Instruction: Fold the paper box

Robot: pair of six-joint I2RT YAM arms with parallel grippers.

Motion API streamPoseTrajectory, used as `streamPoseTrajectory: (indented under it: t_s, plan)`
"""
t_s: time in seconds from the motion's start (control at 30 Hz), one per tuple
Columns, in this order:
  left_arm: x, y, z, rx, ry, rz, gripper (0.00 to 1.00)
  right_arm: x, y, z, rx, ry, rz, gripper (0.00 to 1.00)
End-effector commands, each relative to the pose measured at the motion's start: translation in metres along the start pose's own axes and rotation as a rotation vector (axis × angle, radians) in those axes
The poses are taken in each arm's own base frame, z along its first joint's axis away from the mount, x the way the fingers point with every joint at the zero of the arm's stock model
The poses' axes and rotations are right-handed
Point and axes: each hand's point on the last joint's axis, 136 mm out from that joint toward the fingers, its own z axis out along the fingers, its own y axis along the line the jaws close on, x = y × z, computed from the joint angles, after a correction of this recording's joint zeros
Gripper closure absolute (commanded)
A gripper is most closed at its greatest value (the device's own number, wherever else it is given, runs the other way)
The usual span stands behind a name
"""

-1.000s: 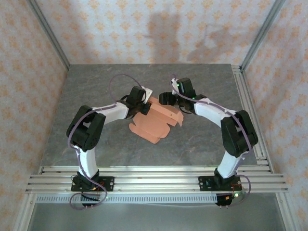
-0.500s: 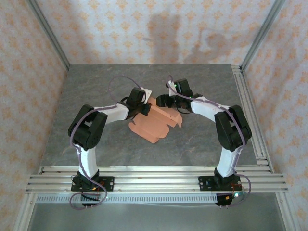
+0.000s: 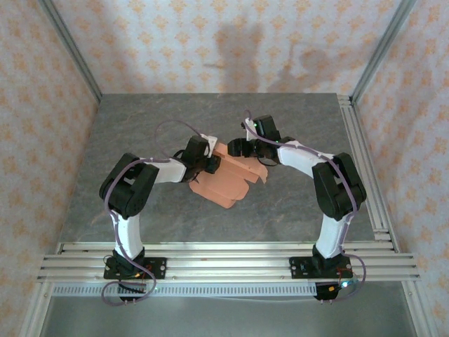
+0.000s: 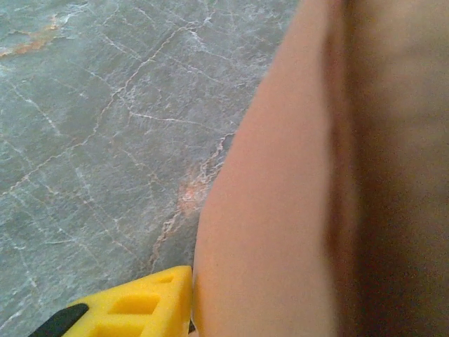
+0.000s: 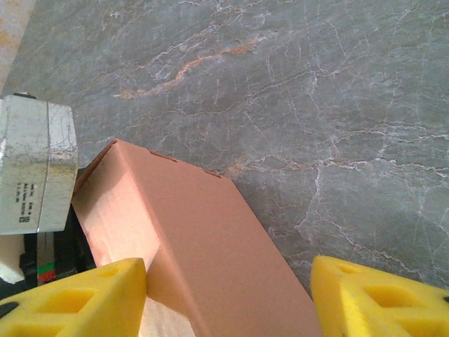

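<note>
Near rails: aluminium rails [image 3: 224, 256] are seen well behind both grippers. The arm bases are bolted there, so both arms are bent inward to meet at one spot.

Paper box: the paper box [image 3: 228, 179] is found on the grey table [image 3: 151, 206], between the two grippers and spreading back from them toward the bases. Most of it lies flat with its tabbed edge turned nearward. One panel is seen tilted up in the right wrist view.

Left gripper: the left gripper [image 3: 210, 164] is set at the box's left far corner. One yellow finger [image 4: 133, 312] is seen just beside a curved card edge. The other finger is hidden, so it cannot be told whether card is pinched. The placing is judged to steady the sheet while the other side is worked.

Right gripper: the right gripper [image 3: 240, 149] is held low over the far right side, its fingers [image 5: 77, 298] standing wide apart astride the raised panel. Card meets one finger and a gap is left at the other, so nothing is clamped. The straddle is judged to prepare a press along the crease.

Silver block: a labelled block [image 5: 35, 175] is seen beyond those fingers and is judged to be part of the left arm.

Progress: the fold is judged barely begun.

Far side: a patterned wall [image 3: 224, 42] is seen beyond both grippers.
</note>
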Motion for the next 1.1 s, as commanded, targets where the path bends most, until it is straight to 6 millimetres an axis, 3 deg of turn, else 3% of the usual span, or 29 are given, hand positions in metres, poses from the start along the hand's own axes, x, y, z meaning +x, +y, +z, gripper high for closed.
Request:
streamPoseTrajectory:
  t_s: [0.0, 0.23, 0.53, 0.77, 1.07]
  plan:
    - [-0.017, 0.002, -0.011, 0.016, -0.081, -0.032, 0.69, 0.011, -0.011, 0.005, 0.051, 0.046, 0.027, 0.38]
    - [-0.021, 0.008, -0.015, 0.041, -0.125, -0.066, 0.75, 0.008, -0.008, 0.005, 0.039, 0.042, 0.034, 0.38]
    - [-0.035, -0.004, -0.02, 0.107, -0.158, -0.093, 0.74, 0.011, -0.008, 0.007, 0.033, 0.055, 0.051, 0.39]
    - [-0.037, -0.006, -0.025, 0.119, -0.16, -0.086, 0.82, 0.013, -0.009, 0.009, 0.033, 0.067, 0.059, 0.39]
    - [-0.04, -0.011, -0.023, 0.158, -0.181, -0.09, 0.77, 0.016, -0.006, 0.01, 0.015, 0.088, 0.071, 0.39]
